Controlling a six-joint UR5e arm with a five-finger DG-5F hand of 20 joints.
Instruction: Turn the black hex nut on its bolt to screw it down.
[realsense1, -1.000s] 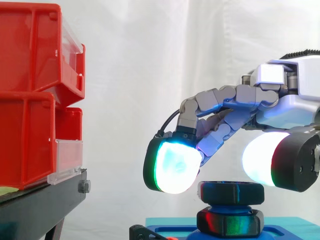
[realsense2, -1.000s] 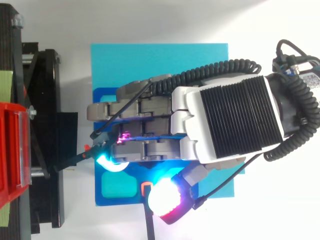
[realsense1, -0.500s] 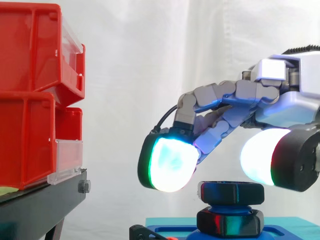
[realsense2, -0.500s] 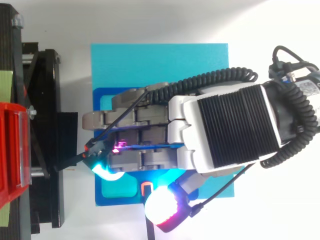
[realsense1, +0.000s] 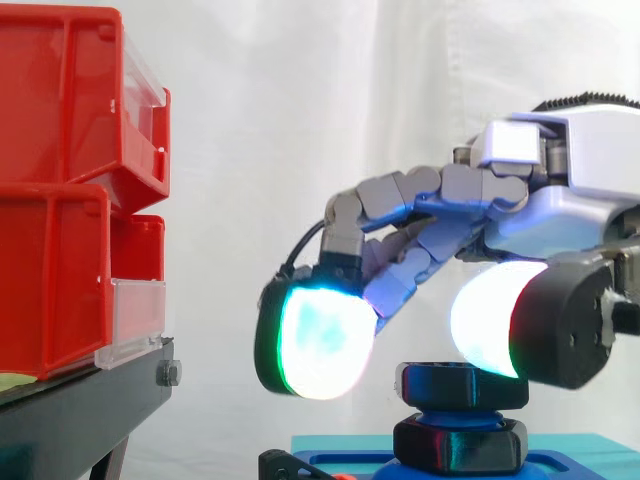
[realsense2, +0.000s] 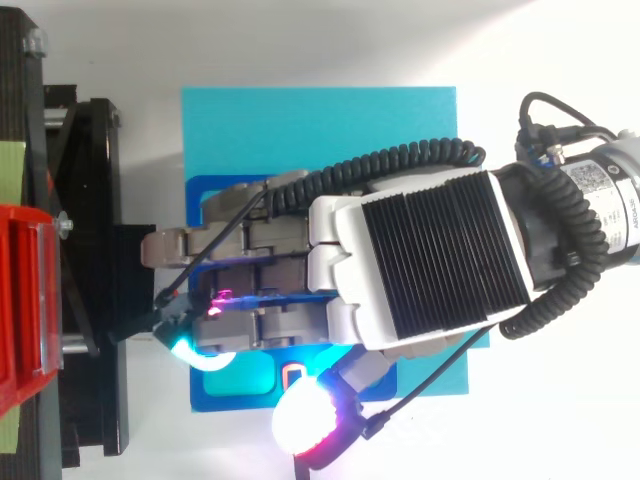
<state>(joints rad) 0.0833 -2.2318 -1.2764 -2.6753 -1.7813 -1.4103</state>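
The stacked red plastic bins (realsense1: 60, 200) on their black stand mark the direction of the change. Over the last second the robot hand (realsense1: 560, 200) has slid towards them and slightly down, above the teal square base plate (realsense2: 320, 130). Its fingers are loosely arched and spread, and they grip nothing. The glowing finger pad (realsense1: 318, 342) now hangs clear of the bolt on the bins' side, while the thumb pad (realsense1: 488, 330) sits just above the black hex nut (realsense1: 463, 385). I judge this a repositioning for a fresh grip, with no turning under way. The nut sits level on the blue bolt (realsense1: 452, 412), which stands upright from the plate with its long axis vertical. The nut's bore points straight up.
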